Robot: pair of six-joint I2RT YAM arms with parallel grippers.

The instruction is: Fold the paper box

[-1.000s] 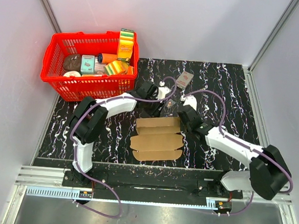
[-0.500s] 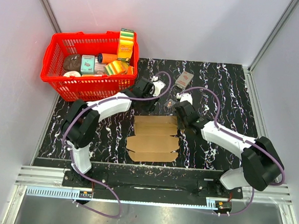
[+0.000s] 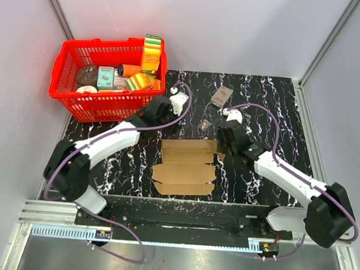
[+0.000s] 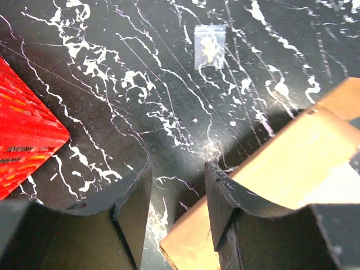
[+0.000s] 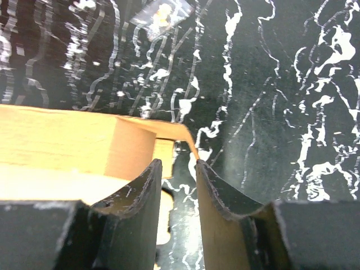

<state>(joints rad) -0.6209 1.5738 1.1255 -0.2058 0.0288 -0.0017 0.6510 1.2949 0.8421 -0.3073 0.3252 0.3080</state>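
Paper box (image 3: 185,169): stands partly folded, lid open, at centre of marbled table (image 3: 274,111). Left gripper (image 4: 179,174): sits parted beside its far-left corner. Right gripper (image 5: 179,169): sits narrowly parted at far-right flap, clamping nothing.

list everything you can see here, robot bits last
table: one, black with white veining, under everything
basket: one, red plastic, far left corner of the table
packaged goods: several, mixed yellow, orange, teal and brown, inside the basket
paper box: one, plain brown cardboard, partly folded with its lid open, centre of the table
printed packet: one, grey and red, lying far of the box
clear bag: one, transparent with small pale bits inside, between the packet and the box
left gripper: one, black, open, over the box's far left corner near the basket
right gripper: one, black, jaws narrowly apart at the box's far right flap
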